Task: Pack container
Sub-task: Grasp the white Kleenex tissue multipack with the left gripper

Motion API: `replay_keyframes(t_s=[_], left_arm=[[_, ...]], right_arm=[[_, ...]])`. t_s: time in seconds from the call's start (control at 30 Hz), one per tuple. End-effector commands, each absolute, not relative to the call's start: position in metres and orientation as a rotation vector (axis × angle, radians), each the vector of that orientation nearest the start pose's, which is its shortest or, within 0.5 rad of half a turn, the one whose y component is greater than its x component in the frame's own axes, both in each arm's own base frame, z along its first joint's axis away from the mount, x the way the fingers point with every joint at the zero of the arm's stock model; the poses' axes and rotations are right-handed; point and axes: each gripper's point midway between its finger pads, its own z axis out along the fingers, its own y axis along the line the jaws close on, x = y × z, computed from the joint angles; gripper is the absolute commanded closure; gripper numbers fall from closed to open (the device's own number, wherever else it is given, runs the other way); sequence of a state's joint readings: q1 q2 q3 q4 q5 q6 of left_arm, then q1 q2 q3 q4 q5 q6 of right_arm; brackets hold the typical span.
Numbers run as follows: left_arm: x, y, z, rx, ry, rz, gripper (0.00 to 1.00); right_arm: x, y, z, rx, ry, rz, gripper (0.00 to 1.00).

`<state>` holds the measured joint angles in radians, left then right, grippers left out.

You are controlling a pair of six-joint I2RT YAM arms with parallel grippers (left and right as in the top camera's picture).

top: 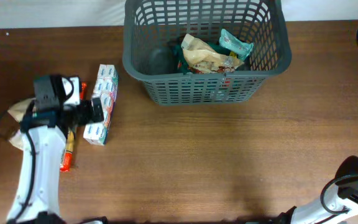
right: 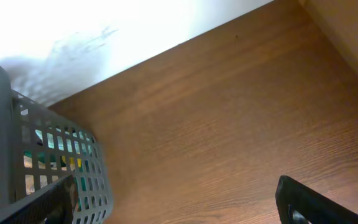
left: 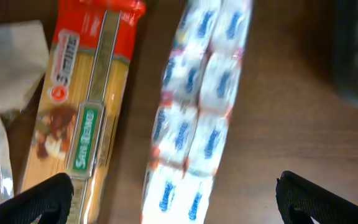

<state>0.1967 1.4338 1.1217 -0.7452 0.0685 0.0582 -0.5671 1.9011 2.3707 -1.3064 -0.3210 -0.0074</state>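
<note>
Container (top: 191, 90) stands upright at the far middle of the table (top: 229, 162), mouth up, with its long axis running left to right. Crumpled snack bags (top: 213, 53) lie inside it.

My left arm extends from the near left edge and the wrist is bent to the right. This sets the left gripper (left: 176, 199) over the middle of a blue-and-white tissue pack (left: 197, 112). A red spaghetti packet (left: 82, 106) lies just beside the pack. The jaws stand wide apart and hold nothing. They do not touch the pack.

My right arm is folded low at the near right corner. The right gripper (right: 173, 202) is spread wide and empty above bare wood, and faces the bare table beside the container.
</note>
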Motion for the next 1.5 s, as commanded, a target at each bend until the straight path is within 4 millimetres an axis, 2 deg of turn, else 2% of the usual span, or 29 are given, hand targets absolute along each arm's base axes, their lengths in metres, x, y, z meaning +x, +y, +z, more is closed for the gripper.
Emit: replay_keyframes(t_s=[0.0, 0.07, 0.2, 0.33, 0.5, 0.6, 0.7, 0.77, 0.87, 1.0, 1.13, 1.17, 1.2, 1.33, 1.47], left_arm=[[0.374, 0.052, 0.147, -0.1, 2.63, -0.029, 0.0], [0.384, 0.053, 0.139, -0.102, 2.669, -0.038, 0.05], [0.402, 0.056, 0.116, -0.096, 2.747, -0.051, 0.07], [0.411, 0.052, 0.093, 0.011, 2.814, -0.053, 0.06], [0.41, 0.039, 0.062, 0.193, 2.891, -0.047, 0.07], [0.408, 0.032, 0.046, 0.242, 2.929, -0.056, 0.06], [0.405, 0.033, 0.031, 0.262, 2.974, 0.002, 0.11], [0.403, 0.035, 0.023, 0.273, 3.0, 0.048, 0.2], [0.4, 0.039, 0.013, 0.272, 3.028, 0.088, 0.27], [0.399, 0.042, 0.01, 0.267, 3.04, 0.106, 0.44], [0.398, 0.049, 0.01, 0.265, 3.047, 0.166, 0.83], [0.397, 0.049, 0.01, 0.266, 3.048, 0.169, 0.96], [0.397, 0.049, 0.01, 0.266, 3.051, 0.168, 0.98], [0.397, 0.051, 0.021, 0.268, 3.063, 0.183, 0.98], [0.418, 0.055, 0.058, 0.239, 3.013, 0.199, 0.98]], right_arm=[[0.415, -0.198, 0.35, 0.507, 2.302, 0.129, 0.01], [0.415, -0.198, 0.35, 0.507, 2.302, 0.129, 0.01], [0.415, -0.198, 0.35, 0.507, 2.302, 0.129, 0.01], [0.415, -0.198, 0.35, 0.507, 2.302, 0.129, 0.01], [0.415, -0.198, 0.35, 0.507, 2.302, 0.129, 0.01], [0.415, -0.198, 0.35, 0.507, 2.302, 0.129, 0.01], [0.415, -0.198, 0.35, 0.507, 2.302, 0.129, 0.01], [0.415, -0.198, 0.35, 0.507, 2.302, 0.129, 0.01], [0.415, -0.198, 0.35, 0.507, 2.302, 0.129, 0.01], [0.415, -0.198, 0.35, 0.507, 2.302, 0.129, 0.01], [0.415, -0.198, 0.35, 0.507, 2.302, 0.129, 0.01], [0.415, -0.198, 0.35, 0.507, 2.302, 0.129, 0.01], [0.415, -0.198, 0.35, 0.507, 2.302, 0.129, 0.01], [0.415, -0.198, 0.35, 0.507, 2.302, 0.129, 0.01], [0.415, -0.198, 0.35, 0.507, 2.302, 0.129, 0.01]])
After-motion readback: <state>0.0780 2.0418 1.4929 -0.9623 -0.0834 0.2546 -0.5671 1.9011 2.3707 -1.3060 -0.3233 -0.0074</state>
